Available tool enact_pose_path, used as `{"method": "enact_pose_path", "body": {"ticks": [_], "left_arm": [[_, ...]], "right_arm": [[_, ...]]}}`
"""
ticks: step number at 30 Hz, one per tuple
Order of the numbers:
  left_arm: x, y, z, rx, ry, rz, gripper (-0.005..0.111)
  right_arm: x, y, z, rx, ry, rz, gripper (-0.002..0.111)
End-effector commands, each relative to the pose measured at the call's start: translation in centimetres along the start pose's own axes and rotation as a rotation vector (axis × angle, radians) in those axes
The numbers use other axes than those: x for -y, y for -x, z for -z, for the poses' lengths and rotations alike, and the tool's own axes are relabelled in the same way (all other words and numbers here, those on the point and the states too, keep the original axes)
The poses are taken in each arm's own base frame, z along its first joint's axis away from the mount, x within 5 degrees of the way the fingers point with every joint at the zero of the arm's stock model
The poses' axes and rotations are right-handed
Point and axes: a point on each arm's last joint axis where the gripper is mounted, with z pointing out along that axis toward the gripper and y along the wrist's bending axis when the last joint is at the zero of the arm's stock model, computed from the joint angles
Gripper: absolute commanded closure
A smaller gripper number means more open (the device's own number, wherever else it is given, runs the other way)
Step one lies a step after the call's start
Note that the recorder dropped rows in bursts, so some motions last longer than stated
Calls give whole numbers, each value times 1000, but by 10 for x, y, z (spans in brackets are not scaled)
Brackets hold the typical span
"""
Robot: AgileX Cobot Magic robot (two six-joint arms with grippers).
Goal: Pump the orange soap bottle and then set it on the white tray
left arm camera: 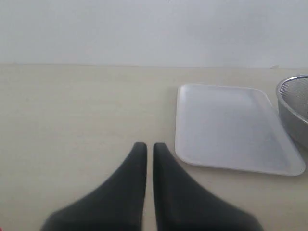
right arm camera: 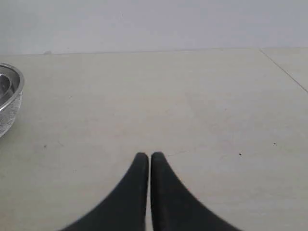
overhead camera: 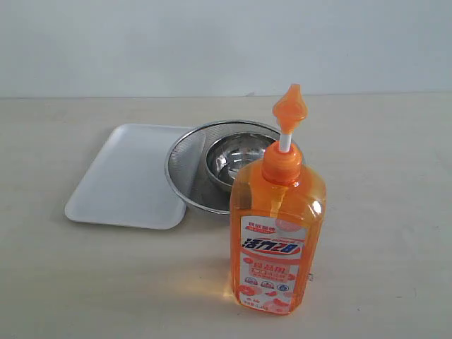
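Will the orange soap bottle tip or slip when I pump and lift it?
The orange soap bottle looks nearly full, so probably heavy for its size. It stands tall on a narrow base, so an off-centre push on the raised pump head could tip it. Its smooth plastic may be slippery.

Right gripper (right arm camera: 146, 156) hovering over table (right arm camera: 202, 106), jaws pressing together.
Steel strainer (right arm camera: 10, 108) sitting at its ten o'clock, apart.
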Motion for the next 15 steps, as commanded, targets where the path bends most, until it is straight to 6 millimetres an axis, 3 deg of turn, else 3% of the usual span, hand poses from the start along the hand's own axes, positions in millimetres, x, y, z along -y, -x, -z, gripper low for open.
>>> {"method": "enact_pose_path", "body": {"ticks": [1, 15], "left_arm": [[0, -1, 0, -3, 1, 6, 102], [0, -1, 0, -3, 1, 6, 102]], "right_arm": [[0, 1, 0, 13, -3, 2, 108], [0, 1, 0, 13, -4, 20, 108]]}}
